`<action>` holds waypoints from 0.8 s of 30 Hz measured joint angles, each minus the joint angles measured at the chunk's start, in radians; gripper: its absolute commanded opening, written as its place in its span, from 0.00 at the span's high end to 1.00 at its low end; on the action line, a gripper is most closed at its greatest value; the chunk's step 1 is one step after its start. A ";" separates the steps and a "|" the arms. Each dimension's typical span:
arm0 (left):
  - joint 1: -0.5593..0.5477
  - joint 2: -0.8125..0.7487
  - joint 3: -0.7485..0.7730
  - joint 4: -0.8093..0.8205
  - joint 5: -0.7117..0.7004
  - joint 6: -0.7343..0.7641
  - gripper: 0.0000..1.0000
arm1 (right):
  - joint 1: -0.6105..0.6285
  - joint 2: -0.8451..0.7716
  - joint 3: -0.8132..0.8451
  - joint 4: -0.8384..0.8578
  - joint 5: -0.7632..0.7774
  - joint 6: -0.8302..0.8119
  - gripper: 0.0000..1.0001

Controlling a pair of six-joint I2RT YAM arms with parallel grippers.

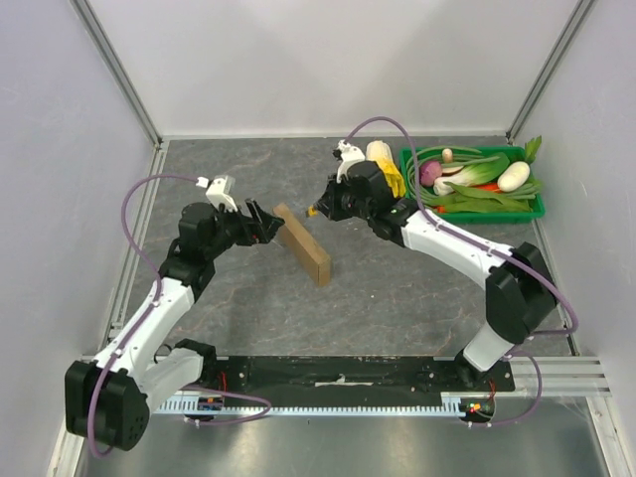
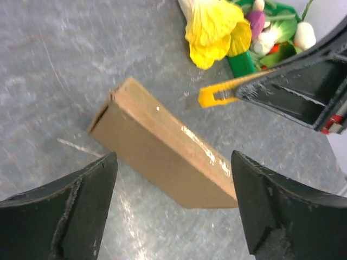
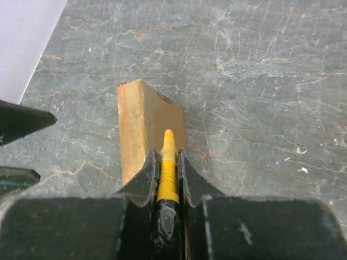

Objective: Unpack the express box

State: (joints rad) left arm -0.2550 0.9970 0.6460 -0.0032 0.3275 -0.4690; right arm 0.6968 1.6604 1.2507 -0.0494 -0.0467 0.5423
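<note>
Express box standing on its long edge mid-table, with an arm on either side of it

Overhead, the left gripper is just left of the box, jaws spread wide and not touching it. The right gripper is off the box's far end, clamped tight on a yellow utility knife. The right wrist view adds what overhead can't: the knife off to the side of the box's narrow top edge, though I can't tell if it touches. The left wrist view catches a glossy streak along that edge. The green veggie tray sits well right of the box.
</note>
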 measured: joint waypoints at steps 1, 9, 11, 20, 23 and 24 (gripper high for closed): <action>0.000 -0.012 0.003 0.016 -0.016 0.014 0.00 | 0.000 -0.015 0.000 -0.011 0.003 -0.005 1.00; 0.000 0.175 0.207 0.018 0.016 0.141 0.07 | 0.071 -0.242 -0.054 -0.049 0.034 -0.103 1.00; 0.000 0.212 0.239 0.034 0.034 0.148 0.13 | 0.119 -0.298 -0.092 -0.040 0.034 -0.130 1.00; -0.003 0.478 0.416 0.107 0.231 0.055 0.32 | 0.303 -0.342 -0.290 -0.010 0.073 -0.194 1.00; -0.015 0.554 0.447 0.116 0.280 0.029 0.33 | 0.352 -0.299 -0.305 -0.001 0.131 -0.195 1.00; -0.023 0.573 0.447 0.113 0.290 0.026 0.33 | 0.362 -0.284 -0.308 0.008 0.156 -0.193 1.00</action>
State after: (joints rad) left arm -0.2775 1.5696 1.0935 0.1097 0.6178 -0.4435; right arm 1.0588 1.3766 0.9424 -0.0418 0.1097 0.3489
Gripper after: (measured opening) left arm 0.680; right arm 0.143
